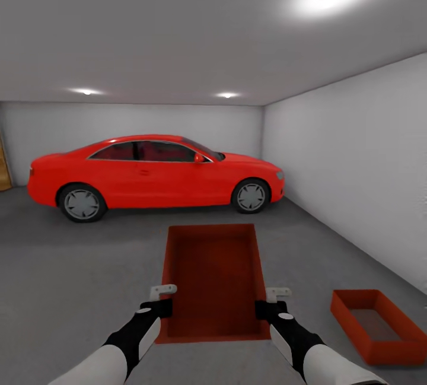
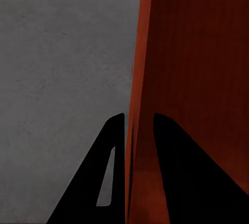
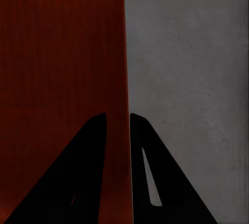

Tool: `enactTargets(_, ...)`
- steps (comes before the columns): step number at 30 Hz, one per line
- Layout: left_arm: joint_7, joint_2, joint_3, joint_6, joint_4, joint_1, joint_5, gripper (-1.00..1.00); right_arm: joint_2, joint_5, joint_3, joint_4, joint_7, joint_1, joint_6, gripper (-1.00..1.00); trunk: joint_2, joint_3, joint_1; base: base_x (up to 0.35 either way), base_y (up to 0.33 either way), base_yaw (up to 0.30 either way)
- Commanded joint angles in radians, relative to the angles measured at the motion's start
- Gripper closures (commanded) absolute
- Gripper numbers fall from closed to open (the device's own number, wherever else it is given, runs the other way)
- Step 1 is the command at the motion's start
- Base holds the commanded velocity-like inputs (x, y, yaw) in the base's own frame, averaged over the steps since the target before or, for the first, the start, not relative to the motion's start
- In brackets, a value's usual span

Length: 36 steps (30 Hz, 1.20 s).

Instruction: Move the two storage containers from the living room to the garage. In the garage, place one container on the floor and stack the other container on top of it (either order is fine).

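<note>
I am in the garage. An orange-red storage container (image 1: 214, 278) hangs in front of me above the dark grey floor (image 1: 71, 278), held by both side walls. My left gripper (image 1: 165, 308) is shut on its left wall (image 2: 136, 79), one finger on each side. On the right wall (image 3: 126, 79) my right gripper (image 1: 265, 309) is shut the same way. The other storage container (image 1: 379, 324) rests on the floor at the lower right, beside the white wall.
A red car (image 1: 154, 176) is parked across the back of the garage. A white wall (image 1: 356, 165) runs along the right. Open grey floor lies to the left and between the held container and the car.
</note>
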Motion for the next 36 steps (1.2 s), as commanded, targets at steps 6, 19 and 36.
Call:
enactTargets(6, 0.027, 0.033, 0.017, -0.026, -0.017, -0.001, -0.012, 1.00, -0.001, -0.009, -0.003, 0.004, -0.009, 0.000, -0.004, 1.00, -0.001, 0.003, 0.001, 0.322, 0.000, -0.242)
enactTargets(19, 0.027, 0.033, 0.016, -0.026, -0.018, 0.000, -0.012, 1.00, -0.001, -0.009, -0.003, 0.004, -0.009, 0.000, -0.004, 1.00, -0.001, 0.010, 0.001, 0.322, 0.000, -0.242)
enactTargets(36, 0.027, 0.033, 0.016, -0.026, -0.017, 0.000, -0.012, 1.00, -0.001, -0.009, -0.003, 0.004, -0.009, 0.000, -0.004, 1.00, -0.001, 0.021, 0.001, 0.322, 0.000, -0.242)
